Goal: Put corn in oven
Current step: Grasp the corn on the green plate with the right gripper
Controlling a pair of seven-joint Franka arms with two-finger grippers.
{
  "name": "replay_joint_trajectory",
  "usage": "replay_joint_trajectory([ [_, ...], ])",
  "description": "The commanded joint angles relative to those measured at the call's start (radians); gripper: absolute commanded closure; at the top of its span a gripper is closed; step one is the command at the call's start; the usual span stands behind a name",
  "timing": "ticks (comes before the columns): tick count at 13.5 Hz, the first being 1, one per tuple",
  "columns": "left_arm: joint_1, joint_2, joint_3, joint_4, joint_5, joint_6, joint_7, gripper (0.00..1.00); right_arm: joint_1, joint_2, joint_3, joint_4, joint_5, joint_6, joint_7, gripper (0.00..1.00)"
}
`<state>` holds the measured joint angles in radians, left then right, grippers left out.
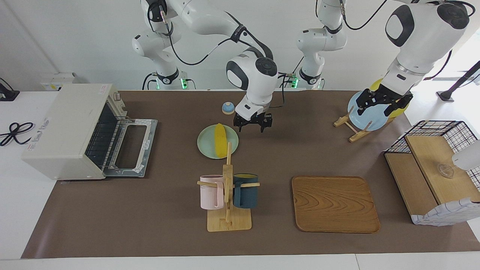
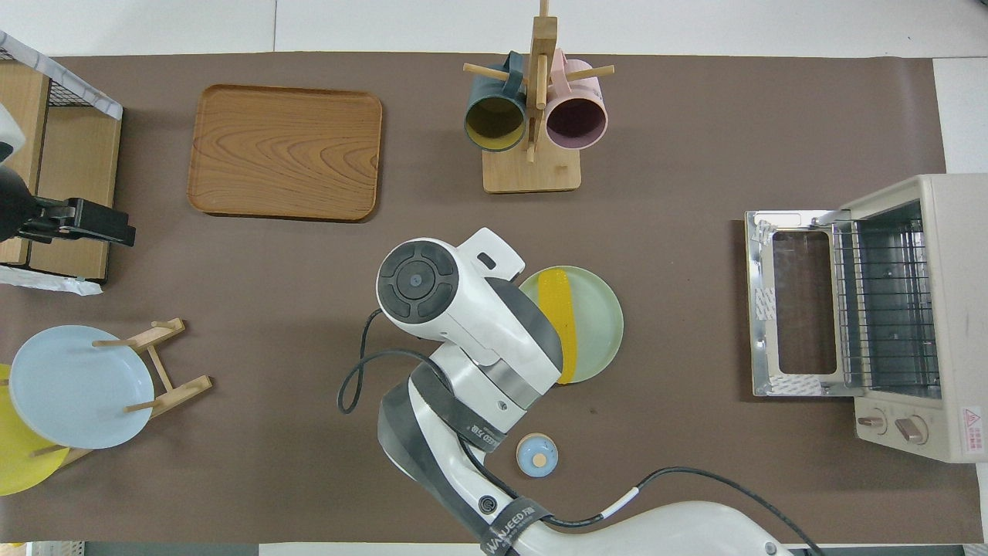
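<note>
The right gripper (image 1: pixel 252 126), jaws apart, hovers beside the bright yellow tapered corn cob (image 1: pixel 220 140) to grasp it; the left gripper (image 1: pixel 383 100), jaws apart, waits by the wooden shelf box.

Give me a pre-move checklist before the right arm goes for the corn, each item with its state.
1. Cream-white toaster oven door dropped open, wire rack exposed: ok.
2. Bright yellow corn cob lying free on the pale green round plate: ok.
3. Right gripper open, holding nothing: ok.
4. Right gripper lined up over the corn: not ok; it hangs beside the plate, toward the left arm's end of the table.
5. Left gripper clear of the route; it waits by the wooden shelf box: ok.
6. Brown mat between plate and oven door free of things: ok.
</note>
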<state>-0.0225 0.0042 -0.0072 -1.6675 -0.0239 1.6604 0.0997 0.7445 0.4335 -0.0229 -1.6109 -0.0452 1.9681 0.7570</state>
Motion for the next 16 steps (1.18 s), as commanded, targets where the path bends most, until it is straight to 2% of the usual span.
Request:
replay_joint_trajectory([
  [1, 0.015, 0.025, -0.011, 0.035, 0.013, -0.019, 0.022, 0.0, -0.017, -0.041, 0.003, -0.107, -0.012, 0.096, -0.004, 0.2],
  [2, 0.012, 0.031, -0.014, 0.046, 0.009, -0.033, 0.018, 0.0, -0.017, -0.05, 0.003, -0.148, -0.01, 0.136, -0.005, 0.34],
  [3, 0.01, 0.034, -0.014, 0.063, 0.004, -0.053, 0.017, 0.0, -0.019, -0.061, 0.003, -0.185, -0.01, 0.161, -0.008, 0.41],
  [6, 0.003, 0.075, -0.019, 0.158, -0.001, -0.105, -0.099, 0.0, -0.024, -0.081, 0.003, -0.271, -0.012, 0.227, -0.015, 0.42],
  [11, 0.001, 0.077, -0.023, 0.163, -0.017, -0.105, -0.158, 0.0, -0.022, -0.082, 0.001, -0.296, -0.015, 0.219, -0.013, 0.42],
  [13, -0.022, 0.069, -0.023, 0.152, -0.016, -0.111, -0.167, 0.0, -0.022, -0.087, 0.001, -0.317, -0.015, 0.219, -0.01, 0.59],
  [15, -0.02, 0.069, -0.023, 0.149, -0.016, -0.107, -0.164, 0.0, -0.022, -0.091, 0.001, -0.33, -0.015, 0.224, -0.012, 0.6],
  [16, -0.02, 0.069, -0.023, 0.149, -0.016, -0.107, -0.164, 0.0, -0.022, -0.093, 0.001, -0.336, -0.013, 0.224, -0.012, 0.65],
])
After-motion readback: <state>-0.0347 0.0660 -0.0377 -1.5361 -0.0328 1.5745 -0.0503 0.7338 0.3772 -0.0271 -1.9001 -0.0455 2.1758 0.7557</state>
